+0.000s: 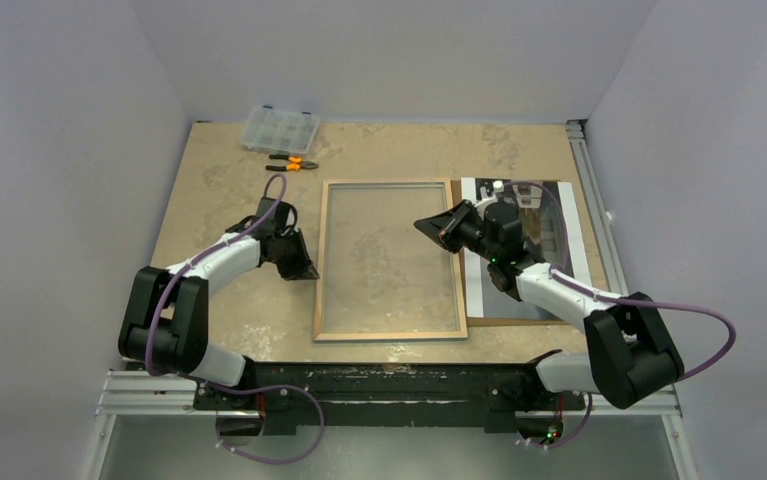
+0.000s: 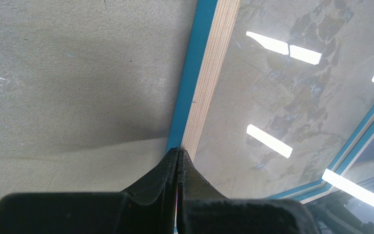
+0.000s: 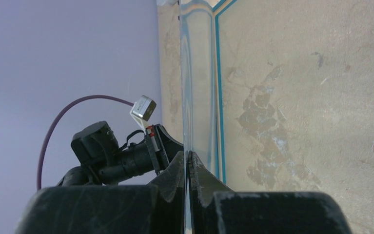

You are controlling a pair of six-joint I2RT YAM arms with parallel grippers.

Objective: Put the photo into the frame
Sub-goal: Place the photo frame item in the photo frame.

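The job has hardly started, as far as I can tell. The frame (image 1: 389,333) lies flat in the middle of the table (image 1: 219,180) with its wood back up; the space inside its rails shows only a shiny clear sheet (image 3: 197,97) and the table under it.

The photo (image 1: 539,235) is not in the frame; it lies picture side up at the right of the top view, just beside the frame, on a brown board (image 1: 504,322), and the right arm reaches over it.

The left gripper (image 1: 311,272) is squeezed tight with nothing in it; its tips touch the frame's left rail.

The right gripper (image 1: 423,224) is squeezed tight too, near the top right of the frame. In its own view the thin edge of the clear sheet seems to run up from between its fingers, but I cannot tell if it pinches the sheet.

What is left, I think: pick up the photo, lay it inside the rails, then put the board on top.
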